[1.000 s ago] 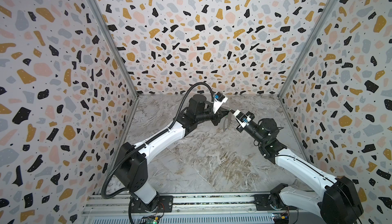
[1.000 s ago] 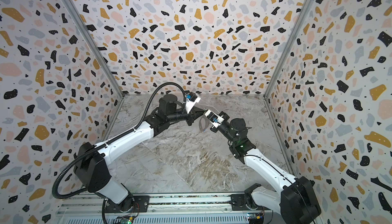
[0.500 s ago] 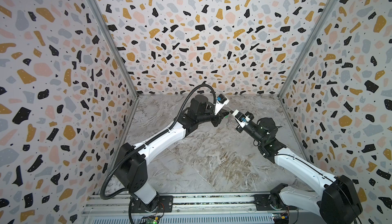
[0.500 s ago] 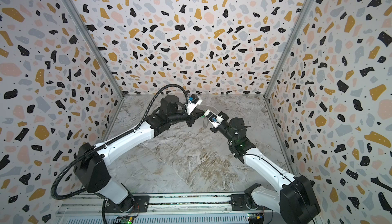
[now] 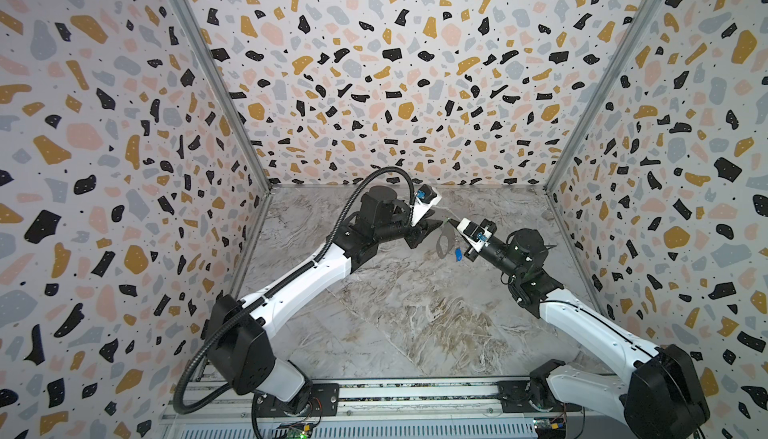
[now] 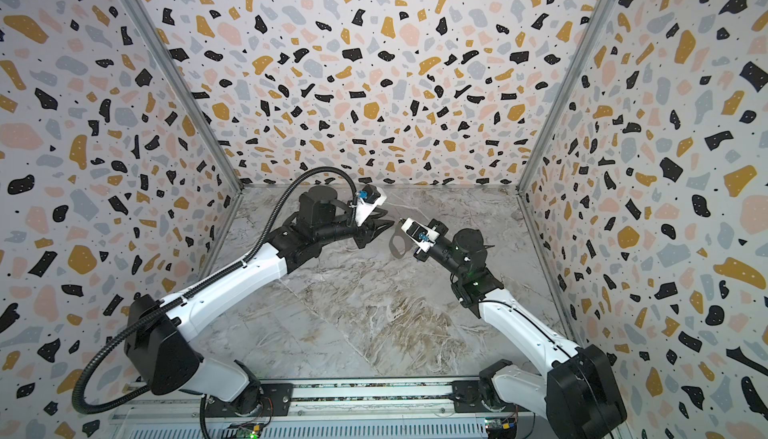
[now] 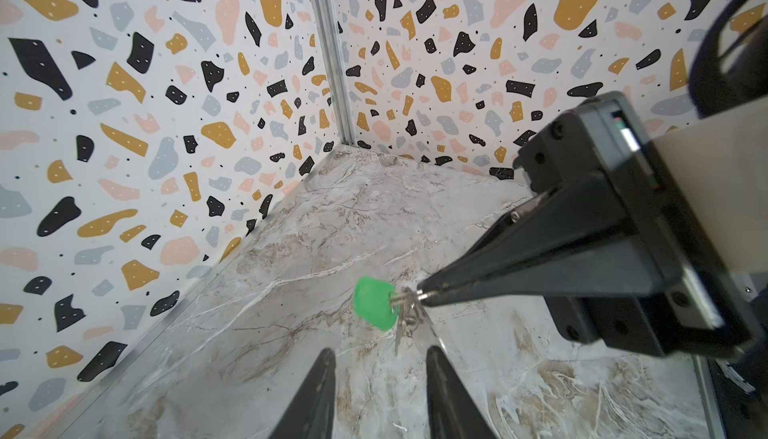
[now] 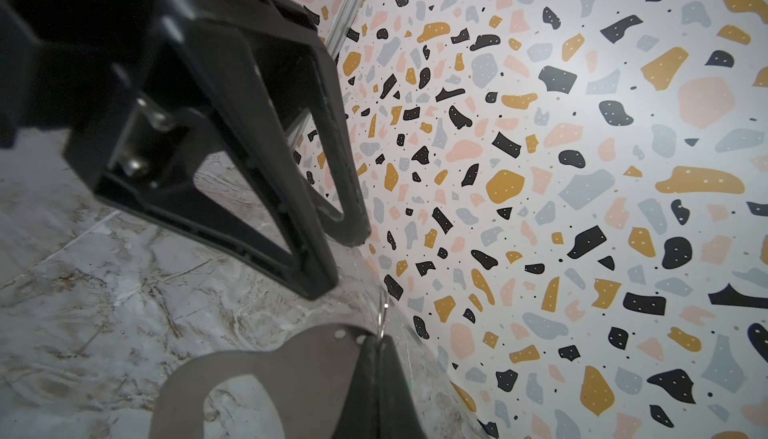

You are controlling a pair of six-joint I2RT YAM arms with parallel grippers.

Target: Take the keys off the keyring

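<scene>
Keys [image 7: 405, 317] are hanging mid-air. The right gripper [image 7: 420, 293] jaws are pinching the green key [image 7: 374, 307] by its metal, with the keyring [image 5: 444, 243] and blue key [image 5: 458, 255] dangling over the bench [image 5: 415, 312]. The left gripper [image 7: 380, 351] jaws are standing part-open and empty. The risk, as judged, is lying in a misaimed bite knocking the swinging bunch loose.

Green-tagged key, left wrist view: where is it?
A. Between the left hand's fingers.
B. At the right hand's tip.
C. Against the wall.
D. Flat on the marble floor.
B: the green-tagged key sits at the tip of the right hand, which is shut on the wire ring; the left hand is open and empty.
</scene>
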